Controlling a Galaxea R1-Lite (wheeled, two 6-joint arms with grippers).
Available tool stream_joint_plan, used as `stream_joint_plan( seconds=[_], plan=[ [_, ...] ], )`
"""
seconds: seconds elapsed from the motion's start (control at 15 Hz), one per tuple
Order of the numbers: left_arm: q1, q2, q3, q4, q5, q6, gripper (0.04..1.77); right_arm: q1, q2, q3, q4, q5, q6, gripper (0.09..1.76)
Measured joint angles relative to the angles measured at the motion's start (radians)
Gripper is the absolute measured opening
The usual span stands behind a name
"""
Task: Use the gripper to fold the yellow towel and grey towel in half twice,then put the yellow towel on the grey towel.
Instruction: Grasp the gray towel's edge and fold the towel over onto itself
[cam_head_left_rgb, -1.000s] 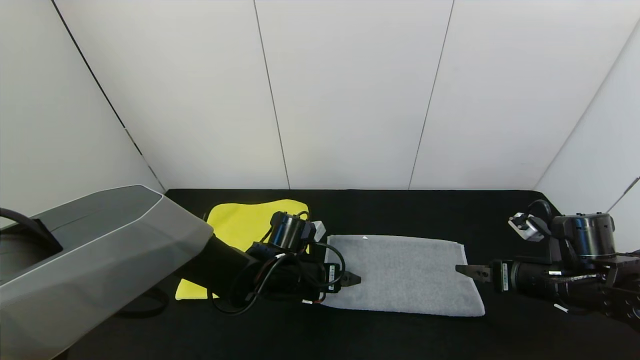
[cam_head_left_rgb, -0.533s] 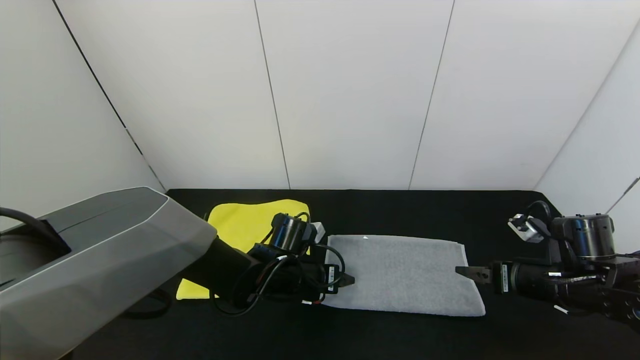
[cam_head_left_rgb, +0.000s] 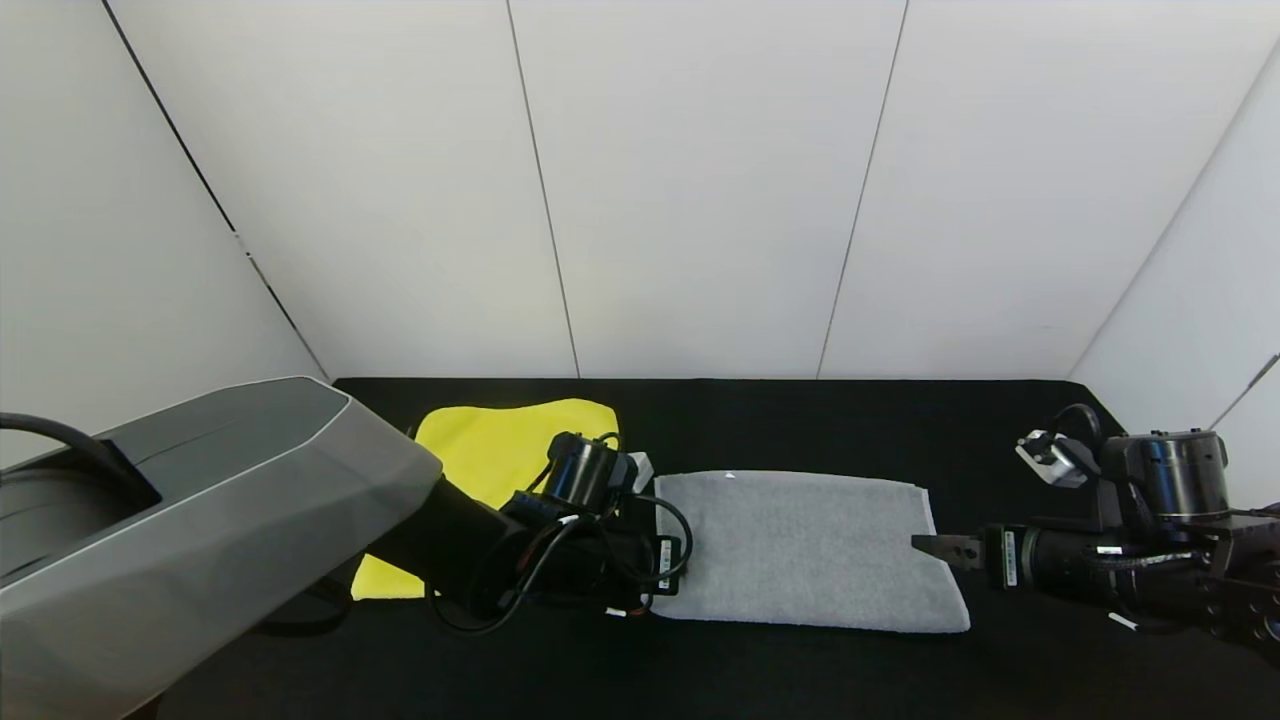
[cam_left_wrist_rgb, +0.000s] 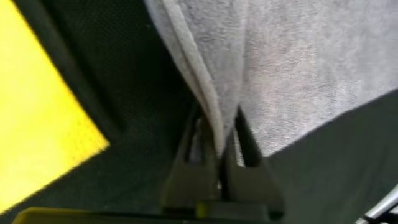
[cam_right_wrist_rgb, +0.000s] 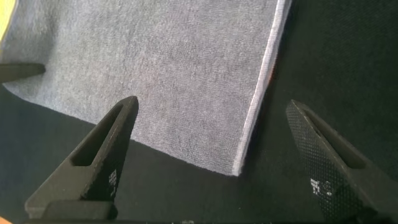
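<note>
Left claw (cam_left_wrist_rgb: 219, 163) pinches the grey towel's (cam_head_left_rgb: 810, 545) left edge; right claw (cam_right_wrist_rgb: 214, 134) gapes wide over its right edge, holding nothing.

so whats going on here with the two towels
The robot is working on the grey towel, which lies flat on the black table. Its left pincer is shut on a pinched-up fold at that towel's left edge. The right pincer hovers open at the towel's right edge, holding nothing. The yellow towel lies beside the grey one on the robot's left, partly hidden by the left arm, and nothing is stacked yet.
</note>
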Motion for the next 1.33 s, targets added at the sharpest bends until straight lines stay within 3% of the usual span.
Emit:
stream_joint_plan(
  seconds=[0.47, 1.07, 1.2, 1.33],
  plan=[
    [0.044, -0.045, 0.003, 0.000, 0.001, -0.003, 0.16, -0.007, -0.001, 0.002, 0.001, 0.000, 0.002, 1.70],
    [0.310, -0.121, -0.048, 0.088, -0.007, 0.081, 0.16, -0.007, -0.004, 0.005, 0.000, 0.000, 0.003, 1.70],
    [0.322, -0.124, -0.069, 0.116, -0.007, 0.105, 0.16, -0.007, -0.004, 0.005, 0.000, 0.000, 0.004, 1.70],
    [0.296, -0.129, -0.098, 0.161, 0.004, 0.123, 0.16, -0.008, -0.004, 0.006, 0.000, 0.000, 0.005, 1.70]
  ],
)
